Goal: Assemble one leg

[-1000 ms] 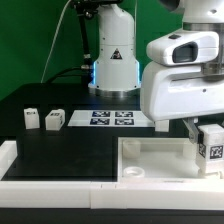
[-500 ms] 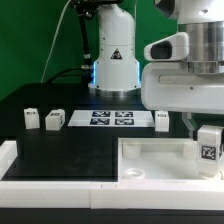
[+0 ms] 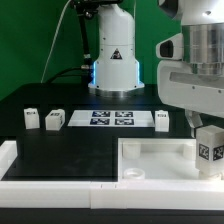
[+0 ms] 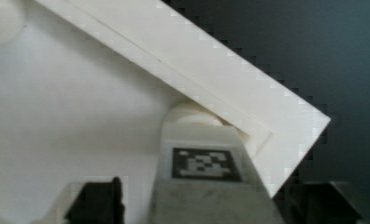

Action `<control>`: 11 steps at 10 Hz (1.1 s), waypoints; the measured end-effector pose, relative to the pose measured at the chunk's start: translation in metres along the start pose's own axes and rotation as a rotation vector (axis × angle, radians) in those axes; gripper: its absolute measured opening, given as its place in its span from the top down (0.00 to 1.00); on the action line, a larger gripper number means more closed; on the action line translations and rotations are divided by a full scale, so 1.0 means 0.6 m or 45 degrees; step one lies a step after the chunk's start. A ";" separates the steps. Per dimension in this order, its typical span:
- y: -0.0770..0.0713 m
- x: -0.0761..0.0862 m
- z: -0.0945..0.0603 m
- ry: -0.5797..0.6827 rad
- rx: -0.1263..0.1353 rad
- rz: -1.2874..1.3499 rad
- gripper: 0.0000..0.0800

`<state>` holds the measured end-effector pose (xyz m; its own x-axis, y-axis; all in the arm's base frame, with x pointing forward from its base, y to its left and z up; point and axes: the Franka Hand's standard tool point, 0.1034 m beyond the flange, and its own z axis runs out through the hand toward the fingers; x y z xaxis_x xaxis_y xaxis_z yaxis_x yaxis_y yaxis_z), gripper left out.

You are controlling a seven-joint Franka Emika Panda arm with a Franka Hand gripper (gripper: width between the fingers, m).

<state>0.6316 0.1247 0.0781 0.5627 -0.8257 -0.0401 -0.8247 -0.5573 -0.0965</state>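
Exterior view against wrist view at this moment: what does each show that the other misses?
Exterior view only: three spare legs and the marker board on the black table, with the gripper above the tray's corner.
Wrist view only: both fingers stand clear of the leg's sides, so the gripper is open.
Both: the leg standing upright in a corner of the tray, its tag facing out.
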 end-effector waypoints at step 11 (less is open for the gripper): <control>0.002 -0.002 0.002 -0.002 -0.061 -1.687 0.19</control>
<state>0.6301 0.1249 0.0767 0.9382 0.3415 0.0553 0.3434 -0.9388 -0.0284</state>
